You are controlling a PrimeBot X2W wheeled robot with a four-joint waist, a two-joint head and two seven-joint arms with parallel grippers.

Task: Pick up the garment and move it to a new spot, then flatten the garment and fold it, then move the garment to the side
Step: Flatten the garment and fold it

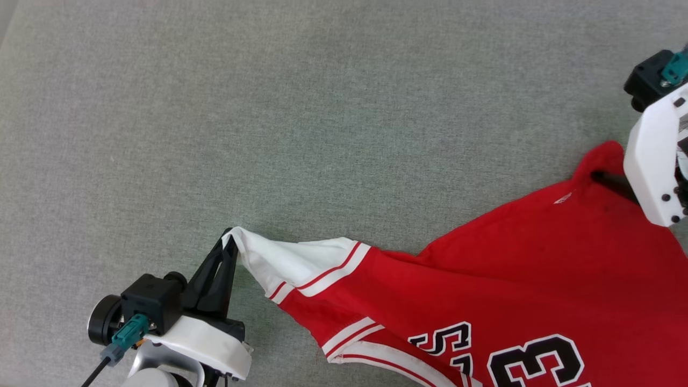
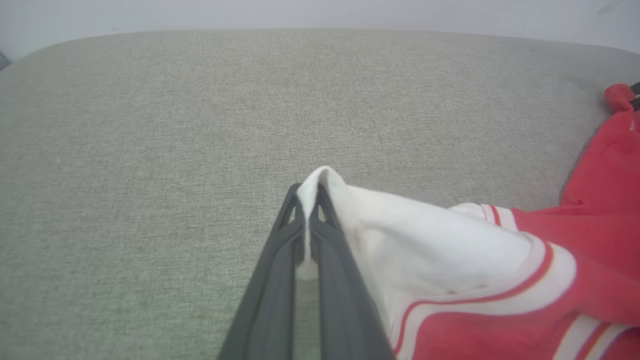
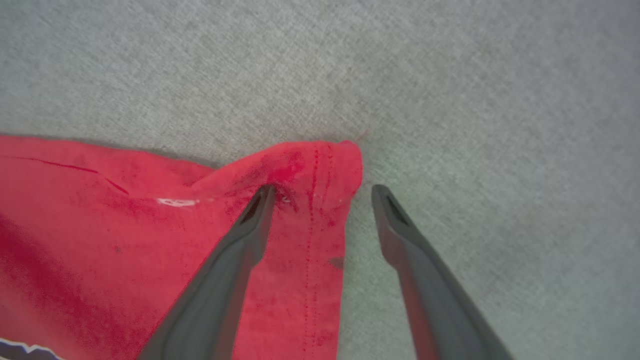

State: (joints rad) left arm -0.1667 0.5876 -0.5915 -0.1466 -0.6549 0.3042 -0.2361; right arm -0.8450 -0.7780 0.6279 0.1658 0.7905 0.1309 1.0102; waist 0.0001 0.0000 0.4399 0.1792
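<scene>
Red T-shirt, white striped-trim sleeves, drawn out long.
The garment [image 1: 537, 269] has one white sleeve tip pinched between the closed fingers [image 2: 275, 285] of the left gripper [image 1: 230, 236]; its red hem corner lies between the spread fingers [image 3: 235, 270] of the right gripper [image 3: 322, 190], one tip touching it.

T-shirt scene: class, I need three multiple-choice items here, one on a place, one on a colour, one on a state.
1. Where does the left hand grip the T-shirt? A a collar; B the sleeve tip; C a pocket.
2. What colour is the gripped sleeve? A white; B black; C green.
3. How is the right hand? A shut on cloth; B open; C holding a hanger.
Answers: 1 B, it pinches the sleeve's very end. 2 A, the sleeve is white with red stripes at its seam. 3 B, its fingers stand apart at the red hem corner.
</scene>
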